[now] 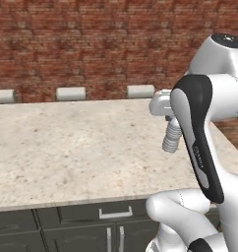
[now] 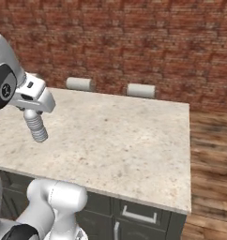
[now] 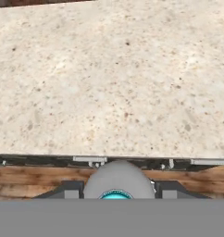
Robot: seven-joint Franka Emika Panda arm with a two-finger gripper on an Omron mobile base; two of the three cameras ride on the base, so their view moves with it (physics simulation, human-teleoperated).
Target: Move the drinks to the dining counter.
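My gripper point(image 1: 171, 119) is shut on a bottle point(image 1: 171, 138) that looks grey and ribbed from the base cameras and hangs tilted from the hand. The gripper point(image 2: 31, 112) holds the bottle point(image 2: 36, 126) in front of the near edge of the dining counter point(image 2: 129, 136). In the hand view the bottle's grey cap with a teal ring point(image 3: 116, 181) sits between the fingers of the gripper point(image 3: 117, 190). Beyond it the dining counter's beige speckled top point(image 3: 109, 78) stretches away; it is also broad and bare in the left base view point(image 1: 67, 147).
White stool tops point(image 1: 71, 93) point(image 1: 140, 91) stand along the counter's far side before a brick wall point(image 1: 91, 44). Dark cabinet fronts with handles point(image 1: 115, 213) run under the near edge. Wooden floor point(image 2: 211, 154) lies past the counter's right end.
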